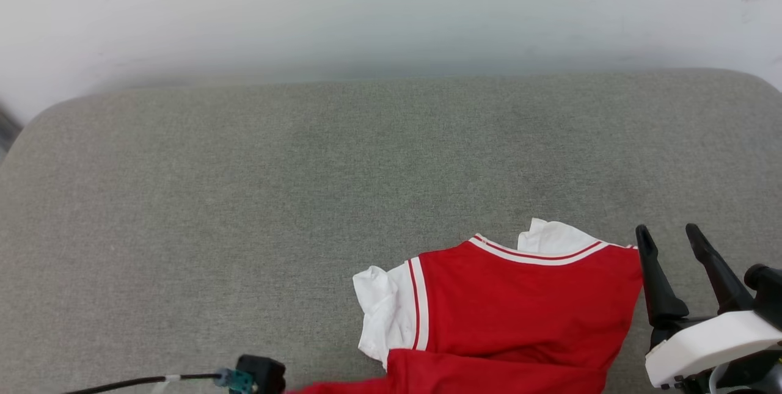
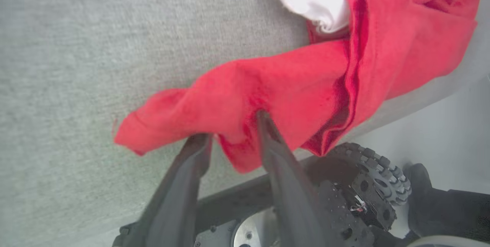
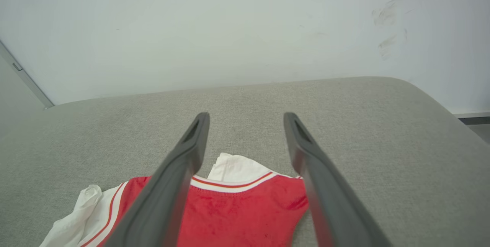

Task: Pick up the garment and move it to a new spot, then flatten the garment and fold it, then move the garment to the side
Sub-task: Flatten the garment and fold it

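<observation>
Left gripper [image 2: 231,126] at the near edge of the cushion [image 2: 76,48], fingers narrowly apart, red fold of the garment [image 2: 298,78] between them (pinched or just draped, cannot tell). Right gripper [image 1: 668,232] hovers by the garment's right edge, fingers pointing far, spread wide, nothing held. Garment lies near-right on the grey cushion, hem spilling over the near edge; bare cushion runs left and far to the white wall [image 1: 391,3].

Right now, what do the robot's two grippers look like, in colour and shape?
Right gripper: two long, dark, tapering fingers on a white rounded housing. Left gripper: the same long dark fingers. At the head view's lower left, a black cable ends in a teal connector.
</observation>
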